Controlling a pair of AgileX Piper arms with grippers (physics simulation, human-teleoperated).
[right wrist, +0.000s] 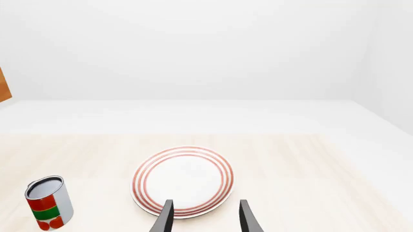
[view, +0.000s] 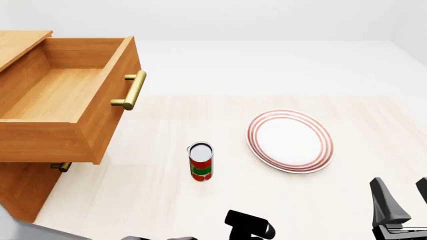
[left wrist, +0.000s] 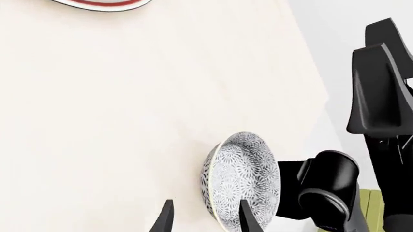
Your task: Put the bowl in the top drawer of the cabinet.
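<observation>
A: Left wrist view, bowl point(left wrist: 242, 179) position?
B: Lower centre of frame, on the pale table point(left wrist: 116, 121), speckled inside facing the camera. One fingertip point(left wrist: 248, 217) overlaps its rim; left gripper point(left wrist: 205, 220) fingers spread apart, the bowl's rim and side wall between.
A: Other items?
B: Red-ringed plate point(left wrist: 103, 4) edge at top left. Right arm point(left wrist: 380, 121) along frame right.

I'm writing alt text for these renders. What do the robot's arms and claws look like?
Both arms are plain matte black. Each claw has two thin, tapering, blade-like fingers: the left claw and the right claw. The right arm shows angular, flat-sided finger shapes and a rounded cylindrical joint. No cables or clear markings show.
</observation>
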